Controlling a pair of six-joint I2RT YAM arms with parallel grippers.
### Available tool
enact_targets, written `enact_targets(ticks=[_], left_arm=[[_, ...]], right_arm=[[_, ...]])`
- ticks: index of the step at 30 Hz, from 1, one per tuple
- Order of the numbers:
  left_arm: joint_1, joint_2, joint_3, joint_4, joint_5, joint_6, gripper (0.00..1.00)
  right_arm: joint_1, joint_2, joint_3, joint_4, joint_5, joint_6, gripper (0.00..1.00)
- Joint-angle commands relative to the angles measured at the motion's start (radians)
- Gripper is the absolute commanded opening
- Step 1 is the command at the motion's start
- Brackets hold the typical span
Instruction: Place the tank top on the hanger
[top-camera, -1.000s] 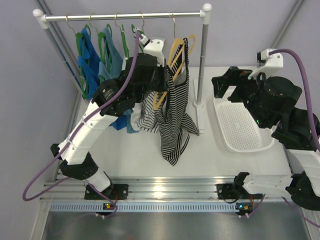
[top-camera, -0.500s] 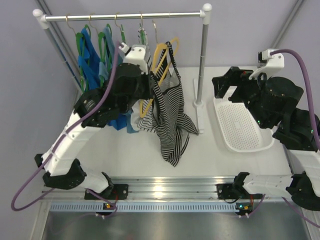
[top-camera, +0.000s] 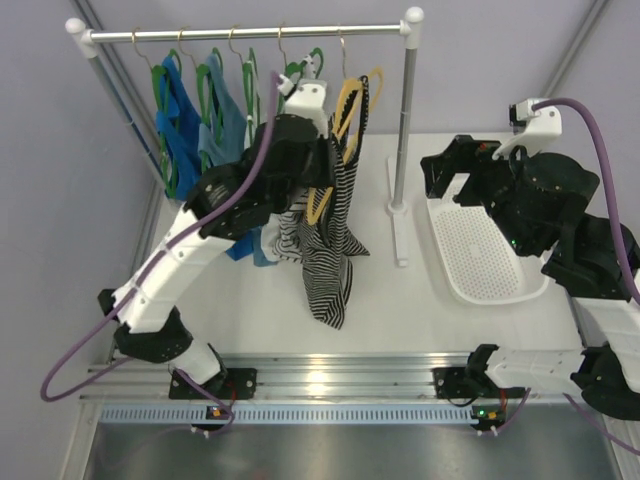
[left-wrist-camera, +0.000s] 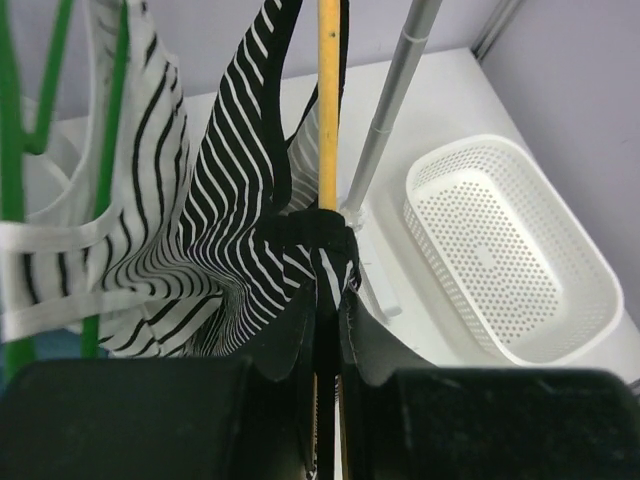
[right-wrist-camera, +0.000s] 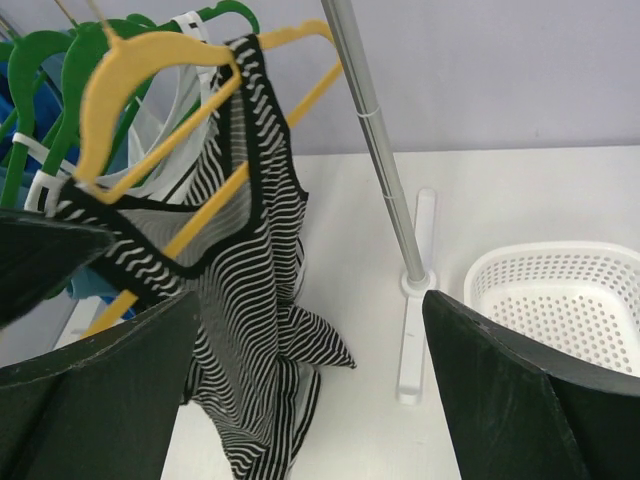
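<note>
hanger (left-wrist-camera: 328, 100) (tank top (left-wrist-camera: 235, 200) draped on it) is being gripped by left hand (left-wrist-camera: 328, 305); right hand (right-wrist-camera: 310, 385) is being held open.

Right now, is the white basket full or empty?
Empty. The white basket shows only its bare, holey bottom in the left wrist view.

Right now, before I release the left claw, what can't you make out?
- Metal hook of the thin yellow-orange triangular hanger: too small against the silver rail in the top view; cut off by the top edge in both wrist views.
- Left claw pinch: top view, hidden under its arm; left wrist, the bunched dark striped fabric tank top covers it.
- Hanger's lower corner: right wrist, behind the open right claw's finger.
</note>
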Motion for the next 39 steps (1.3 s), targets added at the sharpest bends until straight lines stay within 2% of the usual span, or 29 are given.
enact_targets(ticks=[1, 4, 15, 23, 34, 38, 39], left_arm=[[0.013, 0.058, 0.096, 0.112, -0.021, 0.051, 0.0], [0.037, 0.094, 0.134, 0.125, 0.0, 0.069, 0.0], [0.117, 0.097, 0.133, 0.204, 0.091, 0.118, 0.0], [0.192, 0.115, 0.141, 0.18, 0.155, 0.091, 0.0], [0.217, 0.129, 0.118, 0.14, 0.198, 0.065, 0.0], [0.215, 0.111, 0.081, 0.129, 0.212, 0.058, 0.14], [0.215, 0.103, 0.07, 0.123, 0.215, 0.058, 0.21]], right_arm=[[-0.005, -0.001, 0.015, 0.0, 0.004, -0.005, 0.93], [-0.003, -0.004, 0.015, -0.003, 0.003, 0.0, 0.93], [-0.003, -0.014, 0.007, -0.006, 0.004, 0.004, 0.93], [-0.005, -0.012, 0.001, -0.004, -0.002, 0.009, 0.93], [-0.005, -0.029, -0.031, 0.005, -0.01, 0.015, 0.93], [-0.003, -0.029, -0.039, 0.005, -0.013, 0.017, 0.94], [-0.005, -0.031, -0.04, 0.006, -0.013, 0.017, 0.94]])
